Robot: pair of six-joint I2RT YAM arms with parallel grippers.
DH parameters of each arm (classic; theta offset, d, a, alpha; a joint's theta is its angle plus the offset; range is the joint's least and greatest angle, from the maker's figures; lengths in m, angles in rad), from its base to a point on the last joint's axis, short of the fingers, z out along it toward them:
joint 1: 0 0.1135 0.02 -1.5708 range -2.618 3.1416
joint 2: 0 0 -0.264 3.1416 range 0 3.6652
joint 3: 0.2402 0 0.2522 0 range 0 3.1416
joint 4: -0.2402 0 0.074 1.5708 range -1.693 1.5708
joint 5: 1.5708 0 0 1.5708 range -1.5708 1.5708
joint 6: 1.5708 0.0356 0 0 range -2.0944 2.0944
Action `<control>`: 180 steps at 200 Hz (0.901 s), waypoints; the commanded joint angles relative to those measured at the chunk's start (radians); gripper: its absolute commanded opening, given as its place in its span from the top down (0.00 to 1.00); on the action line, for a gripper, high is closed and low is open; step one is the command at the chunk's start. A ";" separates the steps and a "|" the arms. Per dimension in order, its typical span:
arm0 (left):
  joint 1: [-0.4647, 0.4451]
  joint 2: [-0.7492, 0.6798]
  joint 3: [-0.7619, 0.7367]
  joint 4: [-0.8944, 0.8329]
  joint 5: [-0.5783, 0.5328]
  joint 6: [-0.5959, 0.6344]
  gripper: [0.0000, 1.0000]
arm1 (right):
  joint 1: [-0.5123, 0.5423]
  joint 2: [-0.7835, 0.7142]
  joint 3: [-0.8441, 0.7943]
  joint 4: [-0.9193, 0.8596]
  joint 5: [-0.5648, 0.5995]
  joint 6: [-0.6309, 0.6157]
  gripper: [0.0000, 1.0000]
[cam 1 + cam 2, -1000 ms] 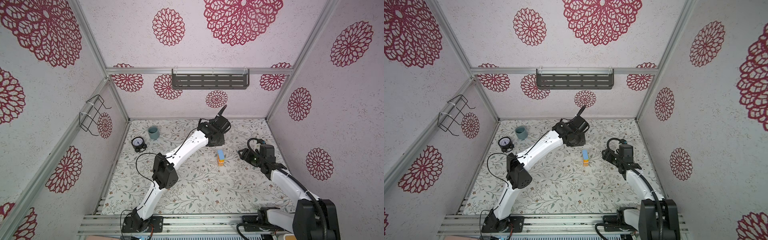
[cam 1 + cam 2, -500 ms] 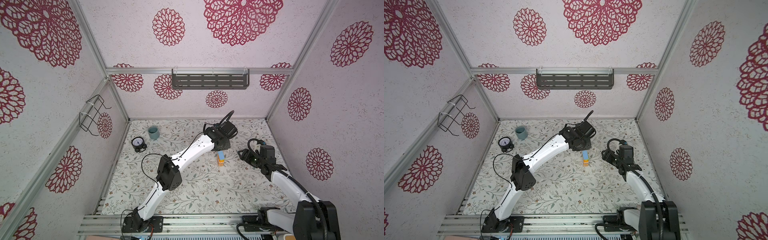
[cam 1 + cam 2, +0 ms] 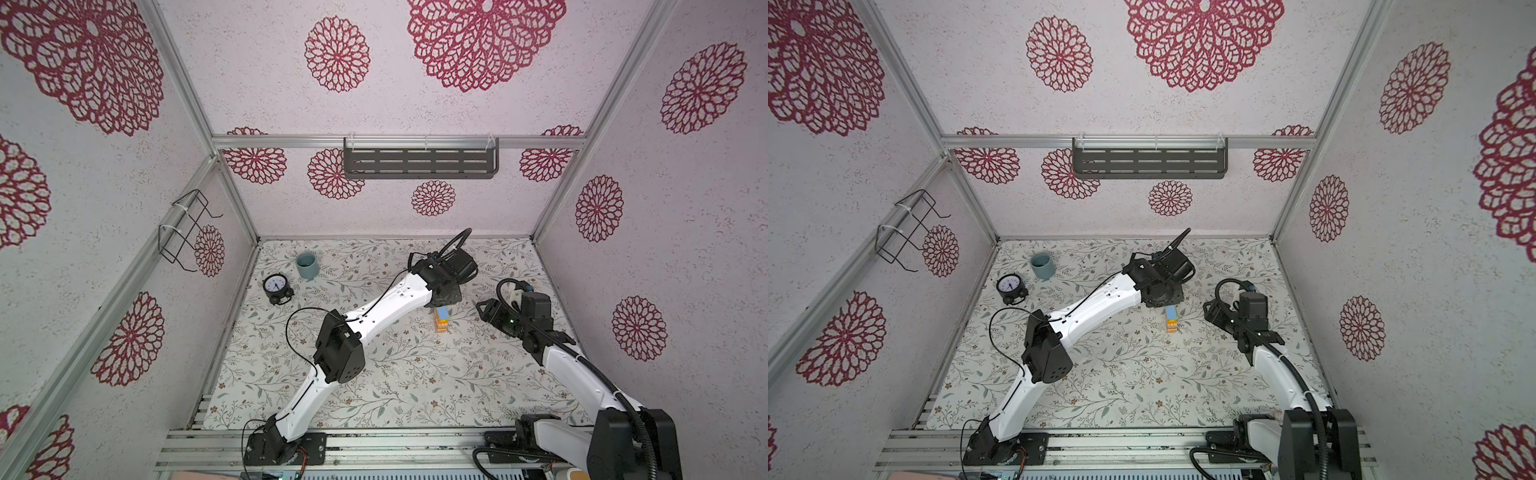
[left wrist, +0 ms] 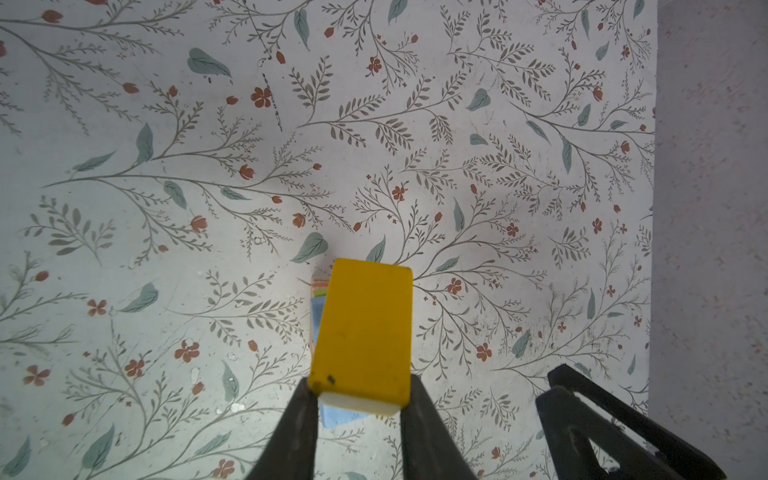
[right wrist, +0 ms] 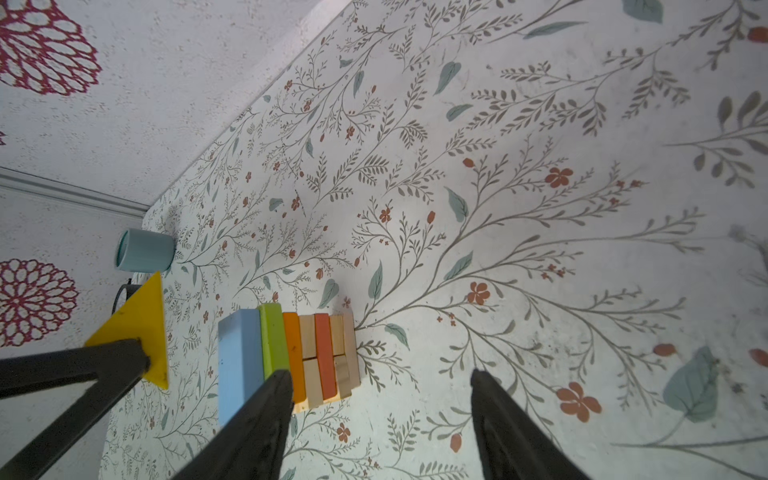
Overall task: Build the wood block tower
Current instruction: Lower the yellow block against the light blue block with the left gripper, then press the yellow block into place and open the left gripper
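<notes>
Tower (image 5: 291, 345) under left hand (image 4: 360, 388) (yellow block (image 4: 363, 332))

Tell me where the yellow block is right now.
In the left wrist view the yellow block is clamped in the left gripper, over the tower, right of centre on the table; the right wrist view shows a gap between them.

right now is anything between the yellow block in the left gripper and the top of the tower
Nothing visible. The yellow block, clamped in the left gripper, hangs over the tower, with only open air between it and the light blue block on top. The open right gripper sits beside the tower, not above it.
</notes>
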 commanded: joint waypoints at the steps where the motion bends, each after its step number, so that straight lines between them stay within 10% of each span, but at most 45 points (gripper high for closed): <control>1: -0.011 -0.002 -0.019 0.015 -0.023 -0.029 0.72 | -0.005 -0.017 0.000 0.035 -0.009 0.014 0.29; 180: -0.023 -0.017 -0.065 0.035 -0.029 -0.042 0.70 | -0.005 -0.024 -0.005 0.037 -0.011 0.013 0.28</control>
